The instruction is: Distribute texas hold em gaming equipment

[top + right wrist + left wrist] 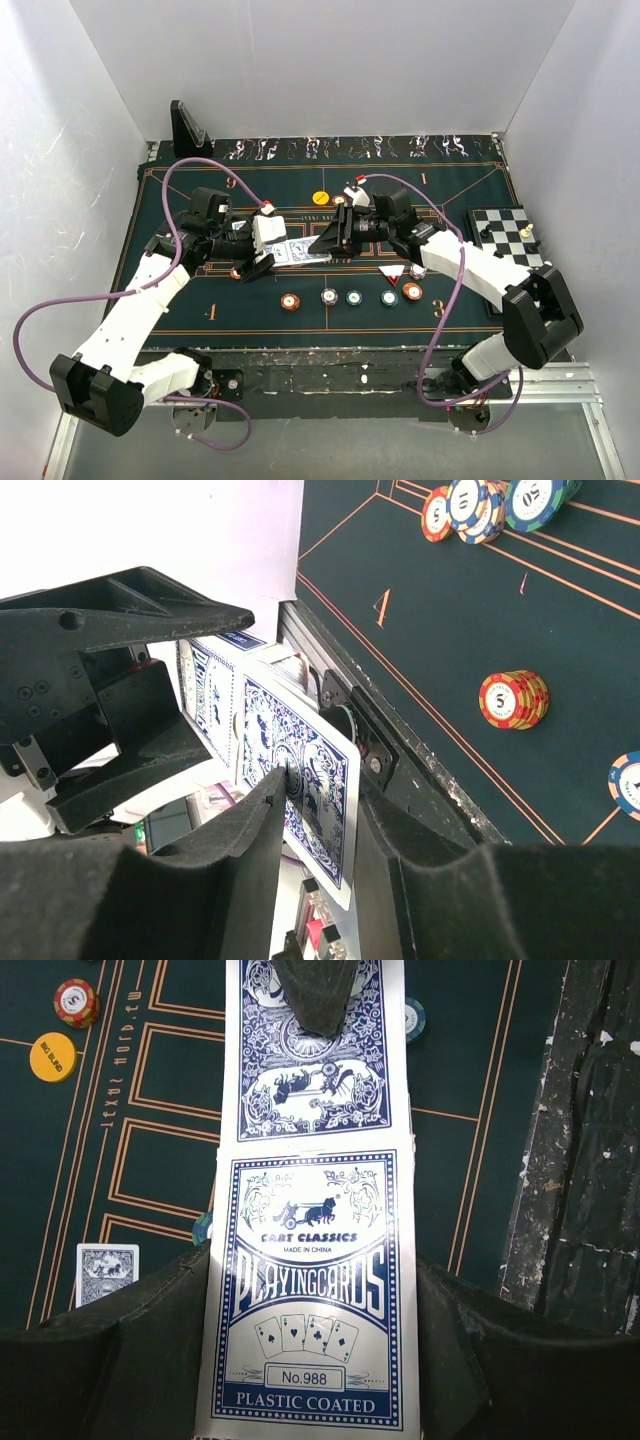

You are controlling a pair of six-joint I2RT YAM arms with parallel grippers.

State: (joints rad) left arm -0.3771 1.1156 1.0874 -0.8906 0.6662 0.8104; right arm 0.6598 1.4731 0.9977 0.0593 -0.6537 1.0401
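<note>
**Green felt, the deck leaving the box**

Over the desk (250,322), just beyond the row of chips (351,297), my left fingers (150,1345) clamp the card box (310,1300) in the air. My right fingers (230,865) straddle the deck (318,805) at its end, though I cannot tell if they grip. A loose pinch could drop it onto those chips, and a crooked pull could twist the box free.

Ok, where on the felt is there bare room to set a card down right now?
Bare felt: the near-left area by the 4, left of the orange chip; the far-right corner by the 1, behind the chessboard. Crowded: the centre, where the card box is held above the felt, and the chip row just in front of it.
</note>
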